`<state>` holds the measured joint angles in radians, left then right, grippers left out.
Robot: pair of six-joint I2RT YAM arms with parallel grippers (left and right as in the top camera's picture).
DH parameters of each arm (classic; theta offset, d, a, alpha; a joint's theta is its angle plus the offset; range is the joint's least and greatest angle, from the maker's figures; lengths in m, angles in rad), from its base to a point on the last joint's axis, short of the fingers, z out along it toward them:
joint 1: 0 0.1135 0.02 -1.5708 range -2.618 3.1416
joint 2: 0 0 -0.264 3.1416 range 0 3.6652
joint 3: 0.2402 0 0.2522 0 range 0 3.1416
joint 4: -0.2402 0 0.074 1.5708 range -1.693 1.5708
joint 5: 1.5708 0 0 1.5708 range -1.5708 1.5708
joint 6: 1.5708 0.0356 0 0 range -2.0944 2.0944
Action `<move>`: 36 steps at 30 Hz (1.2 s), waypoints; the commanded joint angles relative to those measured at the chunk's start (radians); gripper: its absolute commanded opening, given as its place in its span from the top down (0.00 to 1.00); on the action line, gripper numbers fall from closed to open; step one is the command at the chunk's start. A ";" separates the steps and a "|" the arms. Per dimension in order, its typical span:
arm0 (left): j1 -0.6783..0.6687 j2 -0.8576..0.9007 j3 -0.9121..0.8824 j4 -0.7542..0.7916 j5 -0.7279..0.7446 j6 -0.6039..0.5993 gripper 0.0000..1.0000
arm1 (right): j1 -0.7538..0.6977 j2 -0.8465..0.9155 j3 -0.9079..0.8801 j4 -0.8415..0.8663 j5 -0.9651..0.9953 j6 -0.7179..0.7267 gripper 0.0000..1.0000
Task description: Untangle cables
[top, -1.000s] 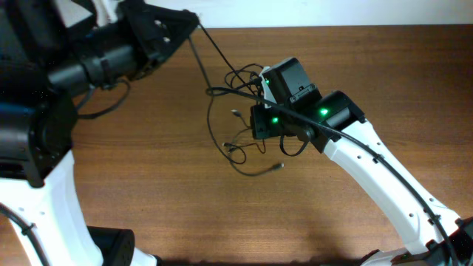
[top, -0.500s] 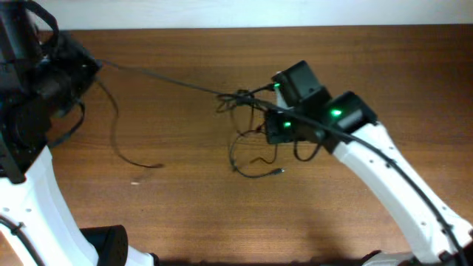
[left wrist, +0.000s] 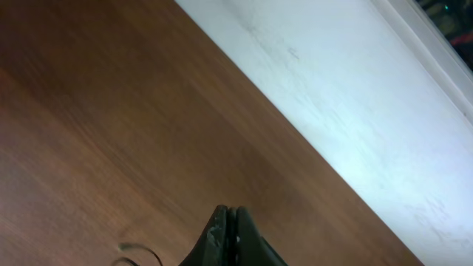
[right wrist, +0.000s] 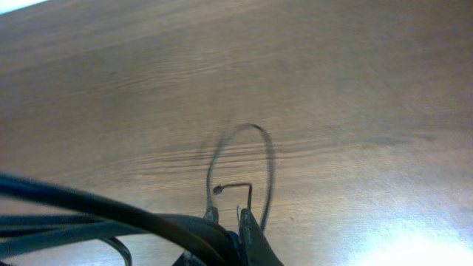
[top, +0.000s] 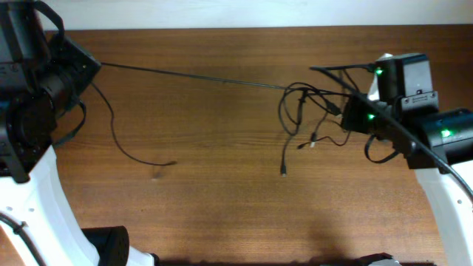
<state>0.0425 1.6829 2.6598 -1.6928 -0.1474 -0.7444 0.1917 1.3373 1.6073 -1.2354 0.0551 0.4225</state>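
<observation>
Both arms have drawn apart since a second ago: the left gripper (top: 93, 65), pinched shut on one strand, now stretches it taut across the brown wooden table (top: 222, 214), while the right gripper (top: 349, 112), clamped on the thin black cables (top: 299, 103), holds the knot right of centre. Pulling apart is under way; the next move probably calls for regripping a loose loop.

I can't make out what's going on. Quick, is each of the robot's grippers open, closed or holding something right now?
Left gripper: jaws closed, holding a taut cable.
Right gripper: jaws closed, holding the tangled bundle.
</observation>
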 commanded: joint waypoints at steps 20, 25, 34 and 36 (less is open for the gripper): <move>0.041 -0.025 -0.223 0.423 1.143 0.478 1.00 | -0.172 0.000 0.003 -0.041 -0.207 0.108 0.02; 0.041 -0.029 -0.222 0.612 1.252 0.337 1.00 | -0.172 0.000 0.003 -0.046 -0.299 0.062 0.02; 0.009 -0.029 -0.222 0.830 1.509 -0.087 1.00 | -0.171 0.008 0.001 -0.045 -0.415 0.021 0.02; 0.010 -0.029 -0.222 1.063 1.574 -0.192 1.00 | -0.155 0.017 0.000 -0.043 -0.464 -0.015 0.02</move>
<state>0.0525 1.6737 2.4290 -0.8272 1.2675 -0.6632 0.0219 1.3407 1.6070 -1.2812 -0.3107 0.4587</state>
